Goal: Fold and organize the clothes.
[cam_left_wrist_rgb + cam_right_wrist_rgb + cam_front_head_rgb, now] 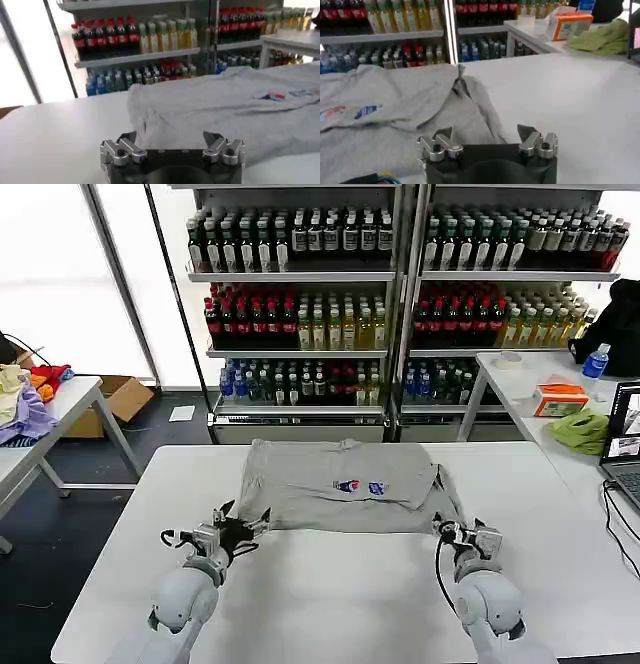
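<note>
A grey shirt [340, 484] lay on the white desk [330, 594], spread out wide, with a small print [360, 486] facing up. It looked partly folded already, with one side flap laid over near the right end. The left hand [243, 529] sat at the near left corner of the shirt, and its fingers [120, 148] were apart with nothing between them. The right hand [447, 531] sat at the near right corner, close to the bunched sleeve [470, 107], and its fingers [532, 140] were apart too. Neither hand held any cloth. I think the step was getting ready to grab the near edge for a fold. Next, each hand would need to pinch the edge at its corner, and then both lift together so the shirt folds away evenly. If only one hand caught the cloth, the fold could go crooked.
</note>
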Controlling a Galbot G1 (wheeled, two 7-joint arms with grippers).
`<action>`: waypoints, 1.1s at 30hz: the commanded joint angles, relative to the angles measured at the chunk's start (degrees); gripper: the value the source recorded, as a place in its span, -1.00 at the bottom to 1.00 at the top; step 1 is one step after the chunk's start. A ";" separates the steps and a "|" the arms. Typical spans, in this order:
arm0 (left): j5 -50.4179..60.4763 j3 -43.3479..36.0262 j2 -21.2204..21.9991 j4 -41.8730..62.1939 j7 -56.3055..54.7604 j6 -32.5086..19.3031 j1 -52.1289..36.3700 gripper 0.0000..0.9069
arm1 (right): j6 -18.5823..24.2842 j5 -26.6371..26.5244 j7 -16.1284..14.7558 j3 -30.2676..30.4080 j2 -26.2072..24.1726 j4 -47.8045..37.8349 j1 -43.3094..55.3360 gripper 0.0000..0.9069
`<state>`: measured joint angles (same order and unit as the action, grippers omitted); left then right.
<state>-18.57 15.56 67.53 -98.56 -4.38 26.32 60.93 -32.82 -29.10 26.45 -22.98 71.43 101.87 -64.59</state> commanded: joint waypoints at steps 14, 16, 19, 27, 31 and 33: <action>0.21 -1.85 -0.95 1.20 -0.01 1.37 2.41 -0.96 | 0.97 1.55 -0.89 0.10 -0.26 -0.61 -3.09 -1.00; 0.21 -1.80 -0.95 0.90 0.07 1.38 2.72 -0.98 | 0.98 1.66 -0.93 0.11 -0.14 0.11 -3.62 -1.00; 0.20 -1.48 -1.19 0.03 0.00 0.97 3.75 -0.98 | 1.45 1.60 -1.17 -0.01 -0.14 2.06 -4.73 -1.00; -0.01 -0.06 -3.18 -9.64 -1.19 -0.12 9.11 -0.98 | 0.72 1.58 -0.15 -0.05 -0.06 12.69 -10.58 -1.00; -0.29 1.07 -5.47 -15.74 -2.05 0.06 13.91 -0.98 | -0.18 1.57 1.81 -0.32 0.10 20.01 -15.15 -1.00; -0.20 1.81 -6.51 -18.72 -2.53 0.19 16.32 -0.98 | -0.16 1.61 1.96 -0.40 0.05 21.99 -17.25 -1.00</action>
<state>-18.66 15.77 64.47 -104.18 -5.80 26.67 68.13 -32.82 -27.41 27.17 -23.13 71.56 114.75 -76.42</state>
